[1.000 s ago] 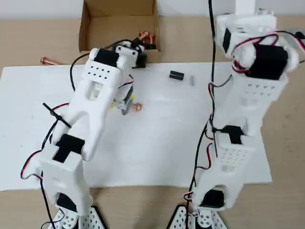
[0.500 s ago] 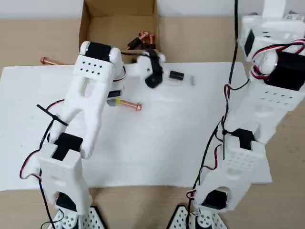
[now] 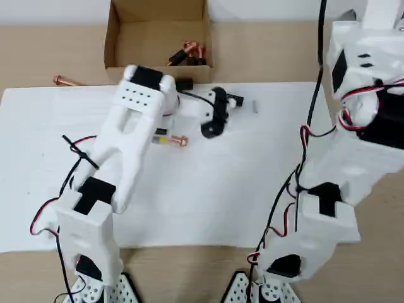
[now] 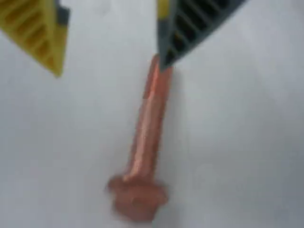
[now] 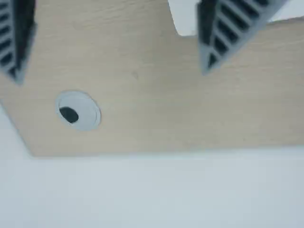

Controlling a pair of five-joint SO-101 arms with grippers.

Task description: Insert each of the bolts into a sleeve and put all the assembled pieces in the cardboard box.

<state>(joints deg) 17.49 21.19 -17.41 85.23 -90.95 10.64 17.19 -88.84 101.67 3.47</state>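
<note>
Beneath the left arm (image 3: 120, 151), in the high view, the shank of the copper bolt (image 3: 178, 141) is partly covered; its flanged head and a short length are plain. The contents of the cardboard box (image 3: 113, 38) are hard to separate; the assembled pieces (image 3: 188, 54), copper heads against dark bodies, lie together at its near right corner. The right arm (image 3: 353, 145) is cut off at the frame's upper and right edges.

Wrist view of the left gripper (image 4: 110, 67): the fingers are spread wide and hold nothing; the tip of the dark finger (image 4: 190, 23) meets or overlaps the plain end of the bolt, and contact cannot be determined; the yellow finger (image 4: 33, 33) stands well apart from it. The bolt lies flat on the white sheet (image 3: 221, 189), its shank end by the dark fingertip, its head pointing away from the gripper.

Wrist view of the right gripper (image 5: 111, 73): the grey fingers are wide apart and hold nothing; they hang over the bare wooden table (image 5: 142, 95), near a round grommet hole (image 5: 78, 111).

A loose black sleeve (image 3: 235, 100) lies on the sheet just beside the black part at the left arm's far end; a second bolt (image 3: 63, 81) lies on the table left of the box, off the sheet.
</note>
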